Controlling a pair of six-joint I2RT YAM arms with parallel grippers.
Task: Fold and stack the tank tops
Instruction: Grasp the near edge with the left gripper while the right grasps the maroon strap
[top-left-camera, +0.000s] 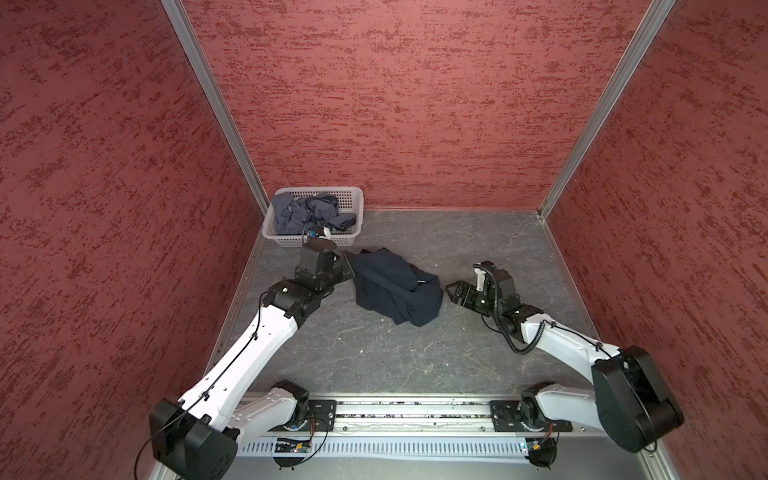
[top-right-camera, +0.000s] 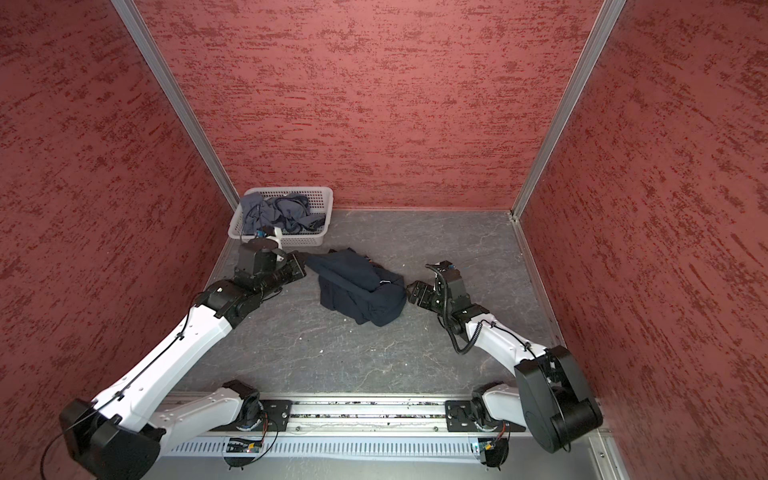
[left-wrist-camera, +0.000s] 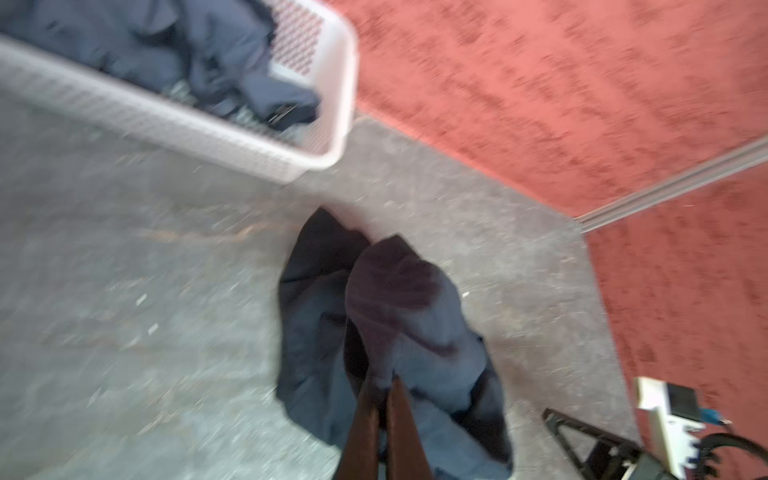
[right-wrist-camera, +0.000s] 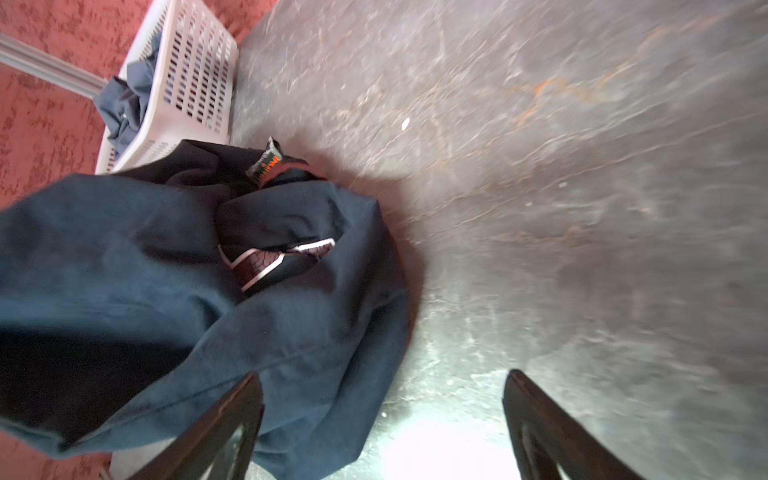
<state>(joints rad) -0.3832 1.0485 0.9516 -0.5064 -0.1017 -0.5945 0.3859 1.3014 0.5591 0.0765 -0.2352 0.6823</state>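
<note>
Left arm (top-left-camera: 257, 345) outstretched, jaws on navy top (top-left-camera: 395, 291)

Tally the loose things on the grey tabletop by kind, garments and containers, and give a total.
Tank tops: 2. These are the dark navy cloth tank top, crumpled on the table, and the slate grey-blue cloth tank top, heaped in the basket.
Baskets: 1, the white perforated plastic basket.
Total: 3
</note>
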